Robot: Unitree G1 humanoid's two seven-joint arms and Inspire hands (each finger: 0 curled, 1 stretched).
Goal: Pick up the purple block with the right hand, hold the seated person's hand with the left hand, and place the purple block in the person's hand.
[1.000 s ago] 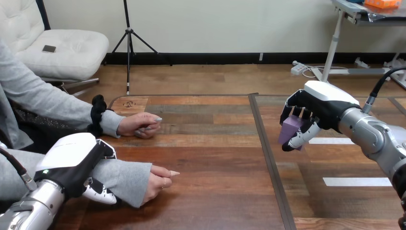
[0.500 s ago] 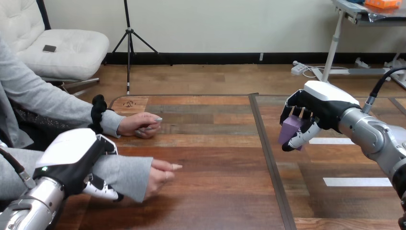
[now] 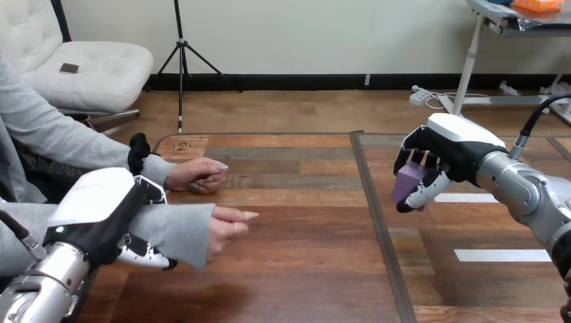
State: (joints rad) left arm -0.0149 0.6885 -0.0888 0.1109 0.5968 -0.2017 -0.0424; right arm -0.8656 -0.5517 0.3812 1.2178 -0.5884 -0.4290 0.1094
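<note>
My right hand (image 3: 450, 153) hovers above the right half of the table, its fingers and thumb curled round the purple block (image 3: 407, 182). My left hand (image 3: 101, 214) lies over the person's grey-sleeved forearm (image 3: 176, 232) at the lower left, and its fingers (image 3: 145, 254) curl under the sleeve. Beyond the cuff, the person's near hand (image 3: 225, 229) points right, loosely curled and slightly above the wood. The person's far hand (image 3: 195, 175) rests on the table further back. A wide stretch of table separates the block from the person's near hand.
A dark seam (image 3: 377, 222) runs front to back across the wooden table (image 3: 303, 269) between the two hands. Two white tape strips (image 3: 501, 255) lie on the right half, under my right arm.
My left hand has moved up and slightly right along the person's forearm, and the forearm with its hand has risen a little. My right hand and the block have stayed put.
</note>
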